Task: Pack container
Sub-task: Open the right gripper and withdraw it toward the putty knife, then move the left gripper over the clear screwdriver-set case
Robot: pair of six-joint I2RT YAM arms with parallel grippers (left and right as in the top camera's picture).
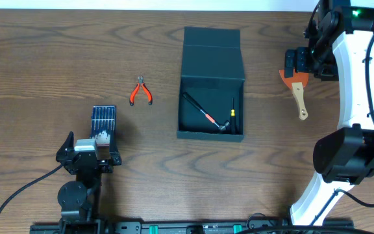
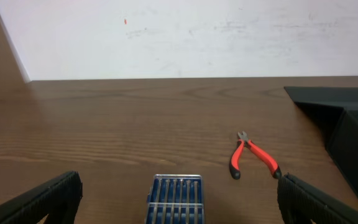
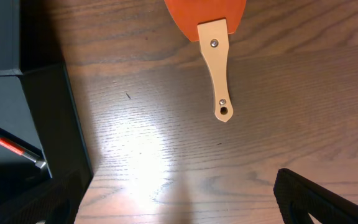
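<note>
The container [image 1: 211, 55] sits in the middle of the bench [image 1: 37, 58], its flap lid thrown back towards the far edge and its dark teal-green body open to the overhead camera. Inside it lies a slim red-and-black tool [image 1: 200, 110], set on a slant, and a smaller dark tool [image 1: 231, 117] lies by the right wall.

The left jaws stand wide and hold nothing. Their dark fingers [image 2: 42, 199] frame the wrist view on both sides. Between them, on the wood, lies a blue case [image 2: 176, 196] with ribbed slots. Beyond it rest the pliers [image 2: 252, 155] with red handles, apart from the case and well left of the container.

The right jaws are also spread wide and empty, with the fingers [image 3: 328, 199] at the lower corners of their wrist view. They hover at the far right of the bench over a scraper [image 3: 216, 74] with an orange blade and a pale wooden handle. The scraper lies flat on the bench, right of the container and not touching it.
</note>
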